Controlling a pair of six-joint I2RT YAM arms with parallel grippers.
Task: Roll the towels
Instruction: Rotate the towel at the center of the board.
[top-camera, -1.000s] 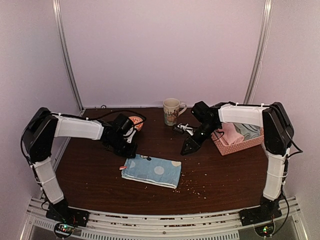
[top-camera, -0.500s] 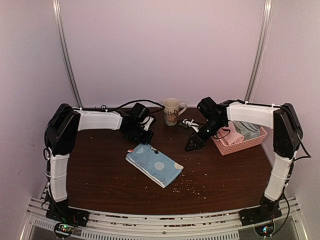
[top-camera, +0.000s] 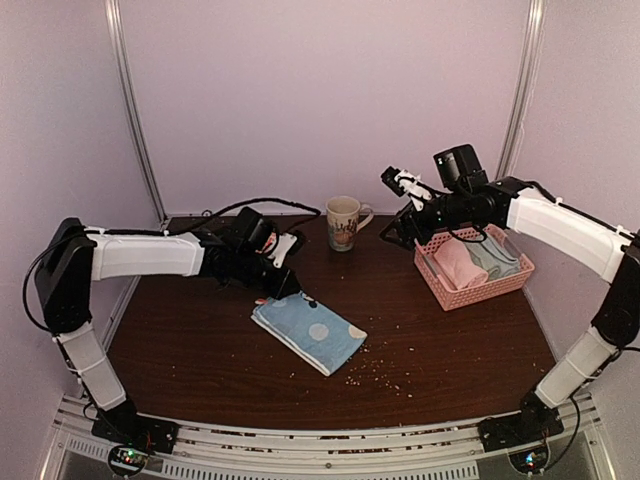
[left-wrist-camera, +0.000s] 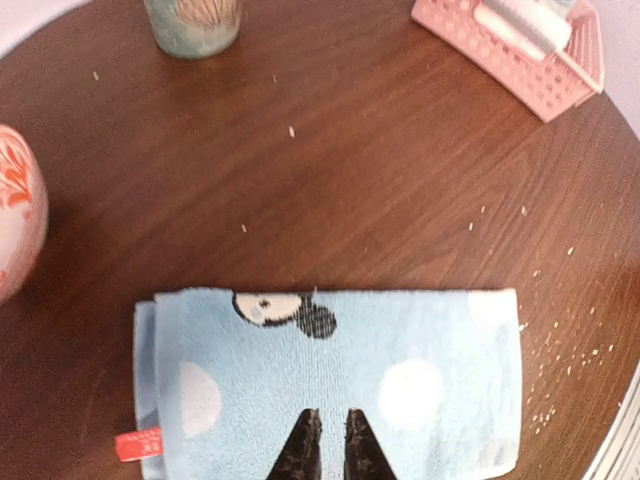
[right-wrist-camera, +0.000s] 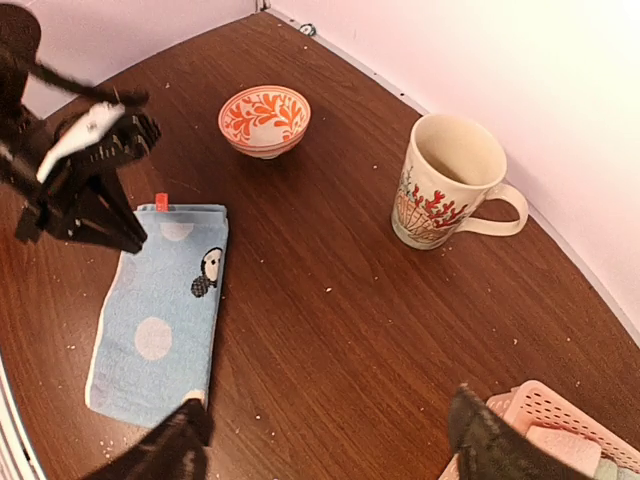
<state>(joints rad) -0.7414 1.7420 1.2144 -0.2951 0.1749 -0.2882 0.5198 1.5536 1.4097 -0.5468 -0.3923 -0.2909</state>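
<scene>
As the blue towel (top-camera: 308, 333) lies flat, unrolled, on the table (top-camera: 450, 350), left gripper (left-wrist-camera: 327, 450) sits over one edge, likely to start the roll; jaws a slit apart, grip unclear. Right gripper (right-wrist-camera: 325, 440) raised by basket (top-camera: 470, 290), wide open.

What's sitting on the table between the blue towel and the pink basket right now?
Nothing but bare tabletop with scattered crumbs between the blue towel and the pink basket. The top external and left wrist views both show it.
</scene>
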